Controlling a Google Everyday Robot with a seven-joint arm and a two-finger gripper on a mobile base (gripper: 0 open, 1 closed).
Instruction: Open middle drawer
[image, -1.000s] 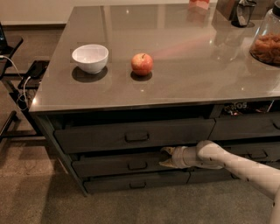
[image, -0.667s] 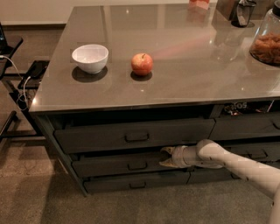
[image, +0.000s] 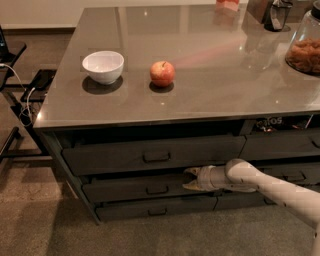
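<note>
The middle drawer (image: 130, 190) is a wide dark grey front under the counter, with a small black loop handle (image: 156, 190) at its centre. A thin dark gap shows along its top edge. My gripper (image: 187, 179) reaches in from the right on a white arm. It sits at the right end of this drawer's front, to the right of the handle. Its two fingers (image: 190, 171) stand apart, one above the other, open with nothing between them.
A taller top drawer (image: 155, 155) lies above and a bottom drawer (image: 155, 209) below; narrower drawers (image: 280, 145) are to the right. On the grey countertop (image: 210, 95) stand a white bowl (image: 103, 66), an apple (image: 162, 73) and a snack jar (image: 305, 50). A black stand with cables (image: 20, 90) is at left.
</note>
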